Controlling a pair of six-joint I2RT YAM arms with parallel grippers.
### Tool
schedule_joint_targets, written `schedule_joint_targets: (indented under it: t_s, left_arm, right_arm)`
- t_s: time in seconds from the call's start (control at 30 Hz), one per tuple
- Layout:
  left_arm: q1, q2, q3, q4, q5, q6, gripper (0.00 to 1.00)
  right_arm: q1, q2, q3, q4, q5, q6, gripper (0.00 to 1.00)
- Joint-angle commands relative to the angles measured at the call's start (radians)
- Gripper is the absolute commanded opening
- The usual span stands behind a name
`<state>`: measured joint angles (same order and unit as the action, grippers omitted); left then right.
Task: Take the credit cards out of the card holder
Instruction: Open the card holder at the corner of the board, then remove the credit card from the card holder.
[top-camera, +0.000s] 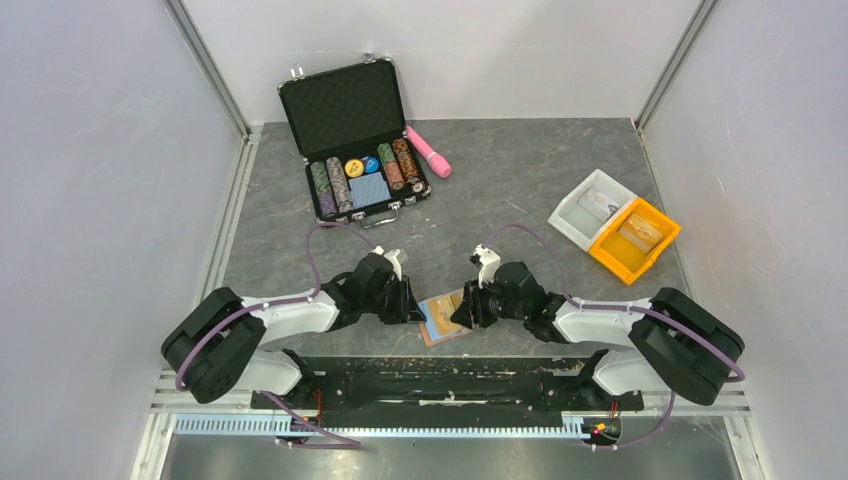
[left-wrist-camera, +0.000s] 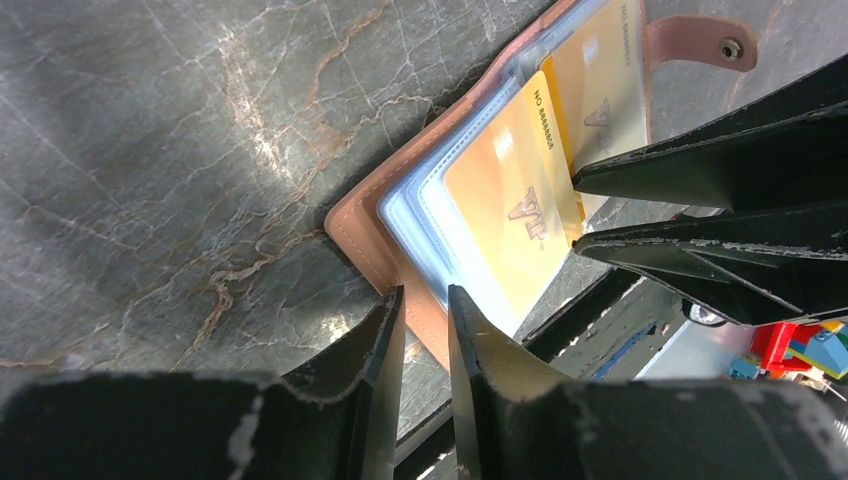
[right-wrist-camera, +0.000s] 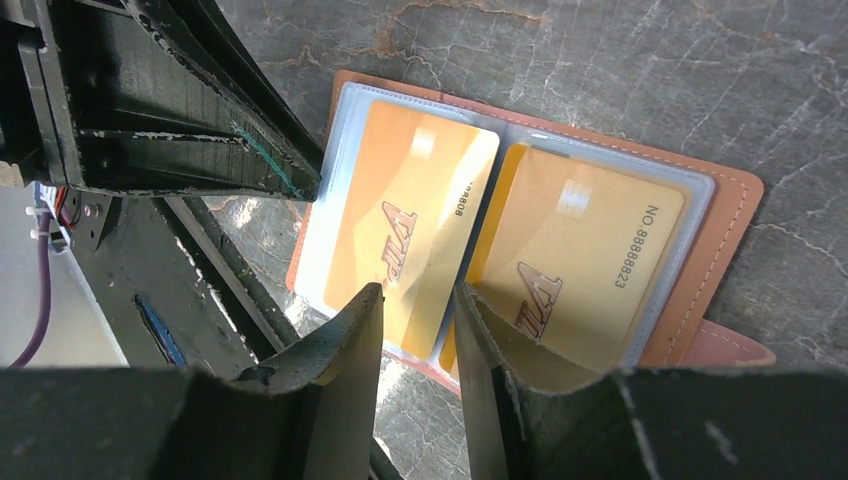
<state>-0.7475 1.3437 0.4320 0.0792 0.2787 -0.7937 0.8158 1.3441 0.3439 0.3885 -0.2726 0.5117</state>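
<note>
The brown card holder (top-camera: 446, 318) lies open on the grey table between my two grippers, light blue sleeves up. Two orange-yellow credit cards sit in its sleeves, one on the left (right-wrist-camera: 400, 220) and one on the right (right-wrist-camera: 580, 250); they also show in the left wrist view (left-wrist-camera: 510, 210). The closing tab (left-wrist-camera: 700, 45) sticks out at one end. My left gripper (left-wrist-camera: 425, 300) is low at the holder's brown edge (left-wrist-camera: 365, 235), jaws a narrow gap apart, holding nothing. My right gripper (right-wrist-camera: 420, 295) hovers over the fold at the holder's near edge, slightly open and empty.
An open black poker chip case (top-camera: 355, 130) with chips stands at the back left, a pink cylinder (top-camera: 428, 150) beside it. A white tray (top-camera: 590, 208) and an orange bin (top-camera: 635, 238) lie at the right. The black base rail (top-camera: 440, 375) runs just in front of the holder.
</note>
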Motion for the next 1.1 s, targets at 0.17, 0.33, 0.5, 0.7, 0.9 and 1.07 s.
schedule_joint_targets:
  t_s: [0.17,0.33,0.5,0.7,0.9,1.07]
  left_arm:
    - [-0.001,0.020,-0.020,0.006,-0.042,-0.001,0.26]
    - [-0.001,0.022,-0.018,0.001,-0.045,0.001,0.25]
    - [-0.001,0.024,-0.018,-0.005,-0.048,0.003,0.24]
    - [-0.002,0.027,-0.016,-0.009,-0.053,0.006,0.23]
    - [-0.001,0.029,-0.012,-0.009,-0.052,0.005,0.23]
    - [-0.001,0.033,-0.012,-0.010,-0.052,0.005,0.23]
  right_arm:
    - [-0.003,0.005,0.003,0.064,-0.015,-0.001,0.32]
    - [-0.008,0.006,-0.006,0.085,-0.029,0.012,0.31]
    - [-0.013,0.009,-0.011,0.083,-0.023,0.017,0.35]
    - [-0.014,-0.003,-0.010,0.063,-0.005,0.010,0.34]
    - [-0.014,0.022,-0.010,0.065,-0.019,0.015,0.33]
    - [-0.014,0.022,-0.014,0.072,-0.019,0.019,0.33]
